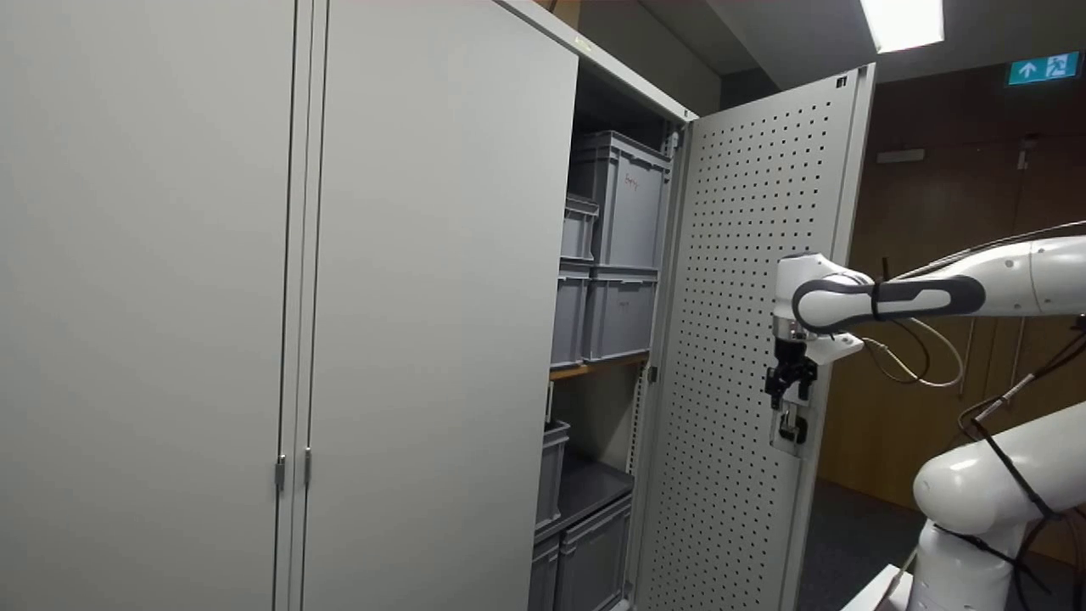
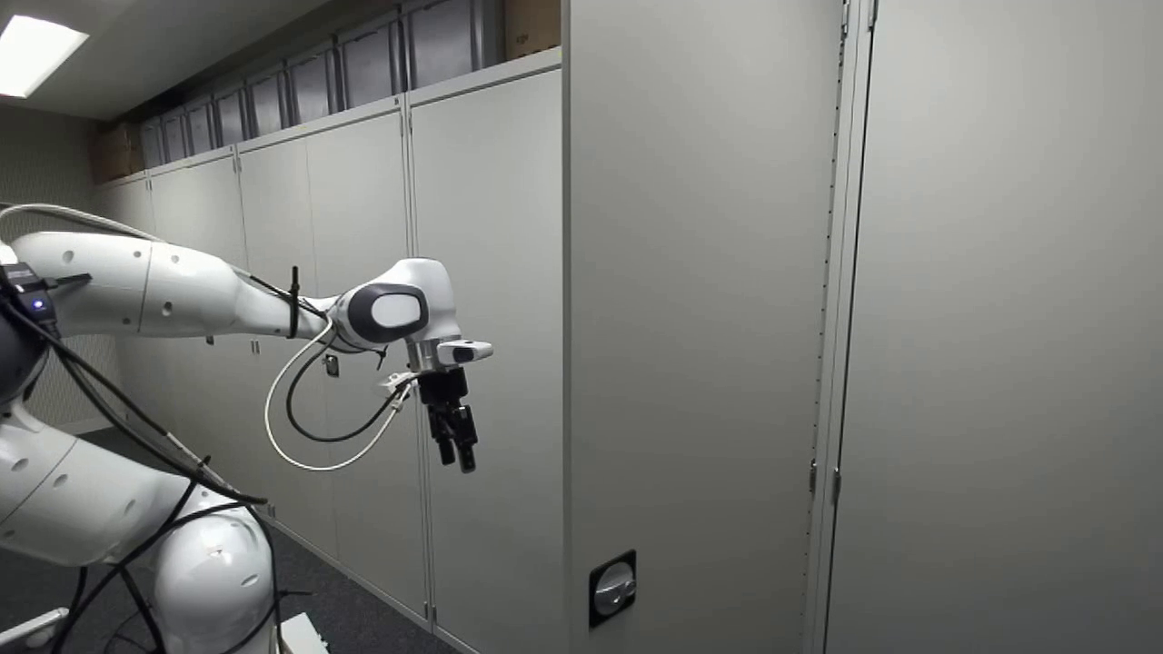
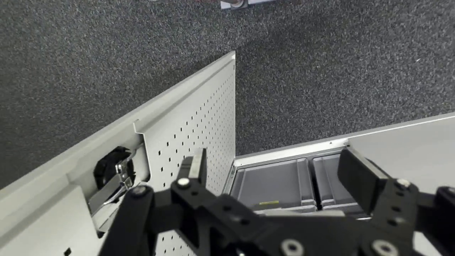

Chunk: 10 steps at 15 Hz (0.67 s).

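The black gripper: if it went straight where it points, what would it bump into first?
Likely the dark carpet: the gripper points down. Depth is unclear, so a grey bin inside the cabinet might come first.

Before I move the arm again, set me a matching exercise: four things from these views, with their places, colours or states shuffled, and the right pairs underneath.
Things:
1. hand
2. perforated door
3. storage bins
4. exit sign

Places, colours or states:
A. green and white, high up
B. open, holding nothing
C. grey, inside the cabinet
D. swung outward, light grey, full of small holes

Right pairs: 1-B, 2-D, 3-C, 4-A
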### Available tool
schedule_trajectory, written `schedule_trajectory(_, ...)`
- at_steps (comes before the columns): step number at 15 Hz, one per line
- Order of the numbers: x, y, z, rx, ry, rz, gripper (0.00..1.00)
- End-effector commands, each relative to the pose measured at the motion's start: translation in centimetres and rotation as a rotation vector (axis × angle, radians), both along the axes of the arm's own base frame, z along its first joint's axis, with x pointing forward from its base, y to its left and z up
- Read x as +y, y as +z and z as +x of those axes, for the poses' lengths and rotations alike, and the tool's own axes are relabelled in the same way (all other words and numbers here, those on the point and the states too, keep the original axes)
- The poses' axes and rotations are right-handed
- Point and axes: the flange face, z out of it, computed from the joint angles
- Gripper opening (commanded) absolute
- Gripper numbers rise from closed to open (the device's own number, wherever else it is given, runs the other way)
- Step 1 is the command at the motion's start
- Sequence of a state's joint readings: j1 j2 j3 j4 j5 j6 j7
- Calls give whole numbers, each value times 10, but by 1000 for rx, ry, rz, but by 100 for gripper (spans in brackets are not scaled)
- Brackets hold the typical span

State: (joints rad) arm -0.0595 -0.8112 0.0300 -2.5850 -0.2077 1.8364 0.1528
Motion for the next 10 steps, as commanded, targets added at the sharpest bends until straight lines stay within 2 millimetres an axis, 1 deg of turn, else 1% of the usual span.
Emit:
schedule_trajectory(1, -20, 15, -36, -82, -39, -38, 100)
schedule_trajectory(6, -52, 32, -70, -174, -102, -55, 100)
schedule_trajectory(10, -73, 38, -87, -225, -135, -67, 100)
